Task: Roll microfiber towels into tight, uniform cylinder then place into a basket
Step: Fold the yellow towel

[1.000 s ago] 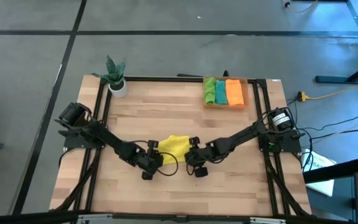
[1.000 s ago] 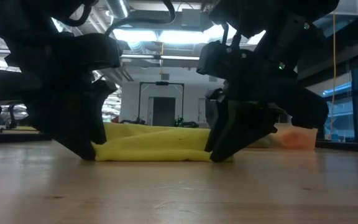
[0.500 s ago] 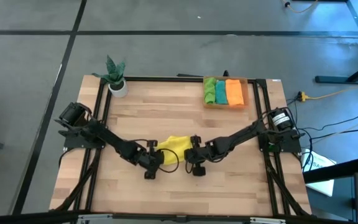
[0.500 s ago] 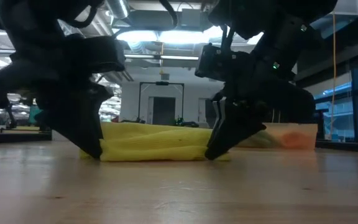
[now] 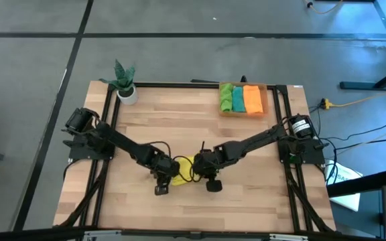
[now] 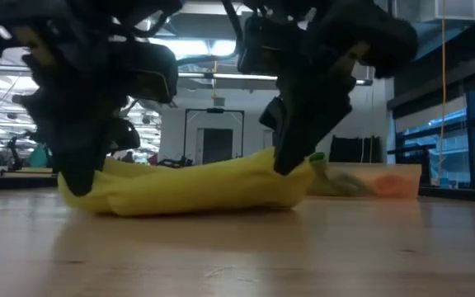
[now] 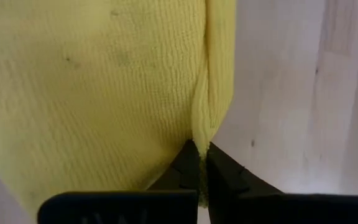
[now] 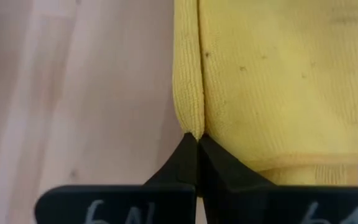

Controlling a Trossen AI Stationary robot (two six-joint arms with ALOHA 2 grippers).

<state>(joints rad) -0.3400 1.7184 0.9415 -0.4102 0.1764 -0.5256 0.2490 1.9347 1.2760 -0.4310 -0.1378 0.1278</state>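
The yellow towel (image 6: 188, 186) lies bunched in a long lump at the table's middle; in the high view only a patch of the yellow towel (image 5: 183, 166) shows between the arms. My left gripper (image 6: 79, 180) is shut on its left end and my right gripper (image 6: 291, 163) on its right end. The right end is raised, and the towel's sagging middle rests on the wood. The basket (image 5: 265, 100) stands at the far right, with green, teal and orange towels (image 5: 241, 98) side by side in it. My left gripper pinches a fold at the towel's left end (image 7: 201, 132) between its two fingers. The fingers slant steeply down from above. That end sits low, close to the table. My right gripper pinches a fold at the towel's right end (image 8: 190, 121) between its two fingers, slanting steeply down from above. That end (image 6: 299, 169) is lifted clear of the table, and the cloth droops from it toward the middle.
A small potted plant (image 5: 124, 82) stands at the far left corner. Bare wood (image 5: 179, 120) lies between the towel and the basket, and more along the near edge. Black frame rails (image 5: 106, 134) run along both sides of the table.
Both grippers have shut on the yellow towel's ends and risen, each turning at the wrist. The towel has bunched up and been drawn a little toward the near edge. Its right end has come off the table while its middle stays down.
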